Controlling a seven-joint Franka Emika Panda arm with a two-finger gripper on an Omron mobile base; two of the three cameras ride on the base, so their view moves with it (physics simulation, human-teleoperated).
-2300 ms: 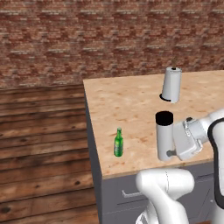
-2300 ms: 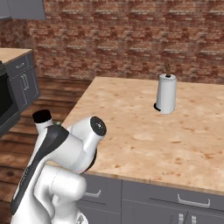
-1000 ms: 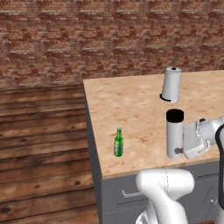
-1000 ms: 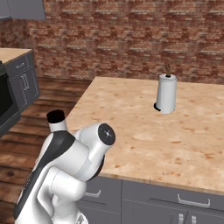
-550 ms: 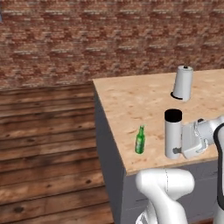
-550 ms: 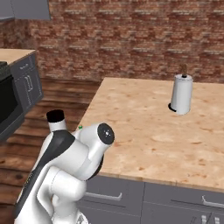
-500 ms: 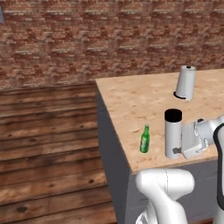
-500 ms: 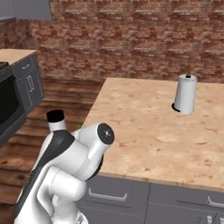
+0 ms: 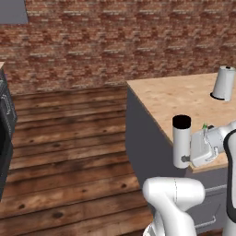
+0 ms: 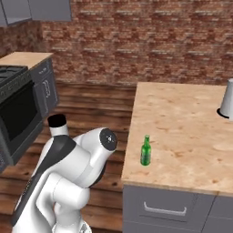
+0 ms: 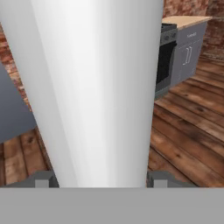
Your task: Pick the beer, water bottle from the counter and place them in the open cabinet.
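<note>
On counter (image 10: 182, 123), beer (image 10: 145, 150), apparently upright

Counter (image 10: 182, 123), a tan speckled slab over grey drawer fronts. The beer (image 10: 145, 150) stands upright near its front left corner; a white paper-towel roll (image 9: 224, 83) stands well apart, toward the far right.

Matt grey water bottle (image 9: 181, 142), speckled counter (image 10: 182, 132)

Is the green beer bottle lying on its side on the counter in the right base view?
No. The beer stands upright near the front left corner of the counter, cap pointing up.
</note>
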